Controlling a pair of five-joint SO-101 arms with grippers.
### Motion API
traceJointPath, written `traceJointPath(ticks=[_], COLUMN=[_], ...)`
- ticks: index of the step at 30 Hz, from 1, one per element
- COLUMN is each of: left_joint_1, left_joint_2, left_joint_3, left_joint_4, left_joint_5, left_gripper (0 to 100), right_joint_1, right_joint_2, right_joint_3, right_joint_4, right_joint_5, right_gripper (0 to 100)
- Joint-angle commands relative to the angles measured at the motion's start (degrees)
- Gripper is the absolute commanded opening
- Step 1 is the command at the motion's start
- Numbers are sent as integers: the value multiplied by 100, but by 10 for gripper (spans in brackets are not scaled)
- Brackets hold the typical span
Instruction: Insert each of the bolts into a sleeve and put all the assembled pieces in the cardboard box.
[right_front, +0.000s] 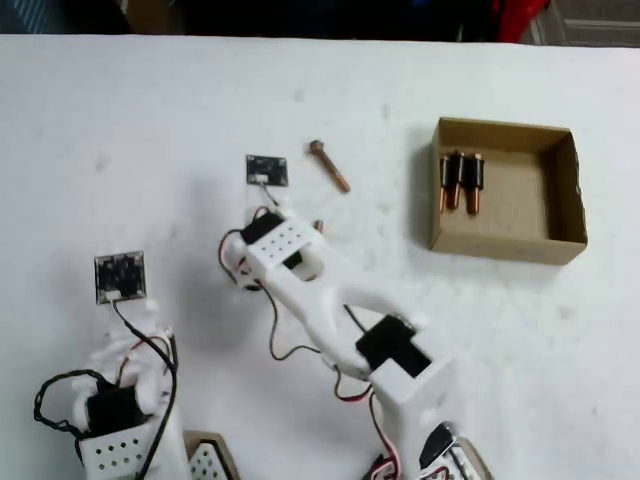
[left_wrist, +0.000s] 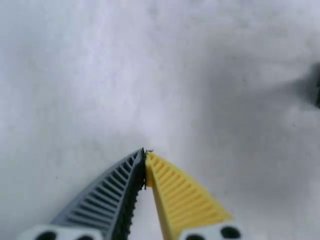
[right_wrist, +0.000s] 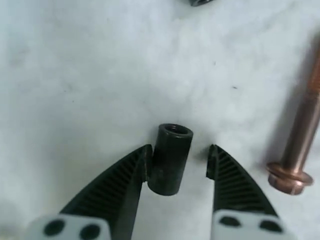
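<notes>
Two fingers of the right gripper (right_wrist: 180, 152) stand apart around a black sleeve (right_wrist: 171, 160) on the table (right_front: 150, 100), one touching it. A copper bolt (right_wrist: 300, 145) lies near. The left gripper (left_wrist: 146, 152) is closed on nothing. Assembled pieces (right_front: 460, 182) lie in the cardboard box (right_front: 505, 245).

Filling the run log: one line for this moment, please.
left gripper shut | right gripper open around upright sleeve | bolt beside | assembled pieces in cardboard box

Two loose copper bolts (right_front: 328, 165) and two loose black sleeves (right_wrist: 170, 160) are lying out. One cardboard box (right_front: 525, 195) is holding three assembled pieces (right_front: 460, 180). One arm is standing by: left arm (right_front: 125, 430); the right arm (right_front: 325, 300) is at work at a sleeve.
</notes>
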Motion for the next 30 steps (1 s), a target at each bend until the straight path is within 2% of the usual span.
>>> traceJointPath(ticks=[1, 4, 9, 20, 24, 30], left_joint_1=[-22, -22, -22, -22, -31, -31], left_joint_2=[-66, -66, -66, -66, -66, -66], left_joint_3=[-9, -9, -9, -9, -9, -9], left_joint_4=[35, 35, 35, 35, 35, 35], left_joint_5=[-9, -9, -9, -9, -9, -18], left_gripper=[23, 23, 23, 23, 23, 23], right_joint_1=[-22, -4, -13, 84, 541, 980], right_joint_2=[-13, -13, -215, -778, -1130, -1842], right_joint_3=[-229, -246, -255, -255, -255, -237], right_joint_4=[-31, 84, 611, 1147, 1182, 1631], right_joint_5=[-26, 18, 167, 2901, 3455, 3859], right_gripper=[96, 10, 37, 38, 38, 38])
